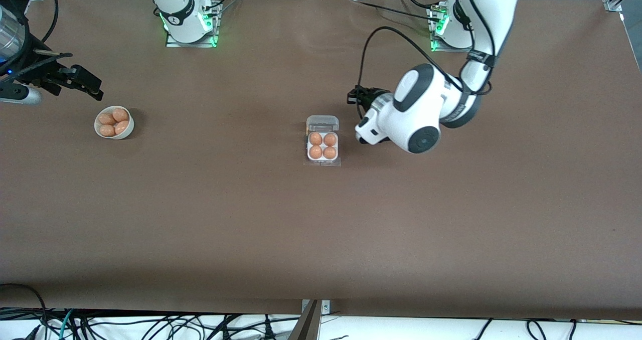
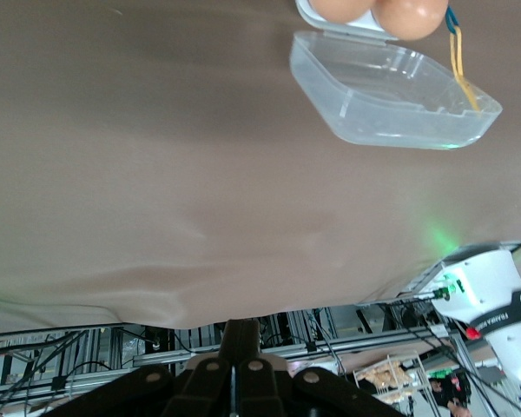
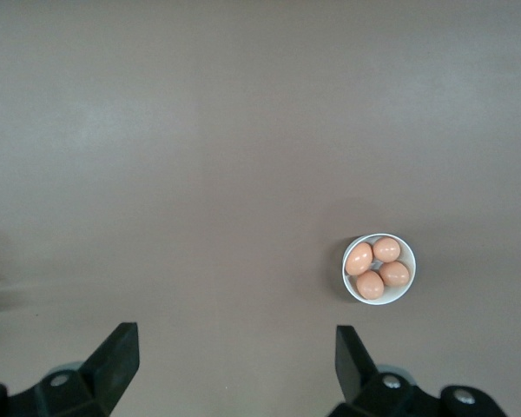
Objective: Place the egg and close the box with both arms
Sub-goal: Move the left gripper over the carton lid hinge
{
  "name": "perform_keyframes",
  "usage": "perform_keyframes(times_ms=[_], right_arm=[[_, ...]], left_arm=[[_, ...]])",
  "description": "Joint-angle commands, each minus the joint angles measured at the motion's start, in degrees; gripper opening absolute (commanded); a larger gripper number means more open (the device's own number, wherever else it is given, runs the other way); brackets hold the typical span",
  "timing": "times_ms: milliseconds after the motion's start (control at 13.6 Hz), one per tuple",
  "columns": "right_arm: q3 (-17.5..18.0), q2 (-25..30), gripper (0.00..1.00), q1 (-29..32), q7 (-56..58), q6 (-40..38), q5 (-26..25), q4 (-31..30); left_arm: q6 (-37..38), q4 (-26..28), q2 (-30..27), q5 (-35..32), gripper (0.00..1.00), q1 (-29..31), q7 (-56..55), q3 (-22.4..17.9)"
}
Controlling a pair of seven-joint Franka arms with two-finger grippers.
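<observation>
Small square white egg carton (image 1: 323, 147) with hinged clear plastic lid (image 1: 322, 123) lying open, mid-table, all four cells filled with orange-brown eggs (image 1: 316, 139). Left gripper (image 1: 362, 97) beside lid, fingers pressed shut, empty. Right gripper (image 1: 83, 84) over round white bowl (image 1: 114, 123), fingers spread wide. Risk: shoving lid sideways, sliding carton.

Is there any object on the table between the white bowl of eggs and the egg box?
No. In the front view only bare brown table lies between the bowl and the box, which holds four eggs with its clear lid open.
</observation>
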State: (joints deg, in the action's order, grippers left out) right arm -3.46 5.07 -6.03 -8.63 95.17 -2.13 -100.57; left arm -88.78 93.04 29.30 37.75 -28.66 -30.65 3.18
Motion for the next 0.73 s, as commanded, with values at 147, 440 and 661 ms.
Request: perform_keyframes(times_ms=[147, 440, 661], right_arm=[[0.3, -0.2, 1.00, 0.1, 0.5, -1.4, 0.7, 1.2], [0.3, -0.2, 1.00, 0.1, 0.6, -1.5, 0.7, 1.1], [0.3, -0.2, 1.00, 0.1, 0.7, -1.6, 0.7, 1.1]], left_arm=[[-0.2, -8.7, 6.9, 3.5, 0.00, -4.6, -6.7, -0.8], [-2.6, -9.5, 9.1, 3.4, 0.00, -7.4, -6.8, -0.8], [-4.8, -9.5, 10.4, 3.2, 0.00, -8.9, -6.6, -0.8]])
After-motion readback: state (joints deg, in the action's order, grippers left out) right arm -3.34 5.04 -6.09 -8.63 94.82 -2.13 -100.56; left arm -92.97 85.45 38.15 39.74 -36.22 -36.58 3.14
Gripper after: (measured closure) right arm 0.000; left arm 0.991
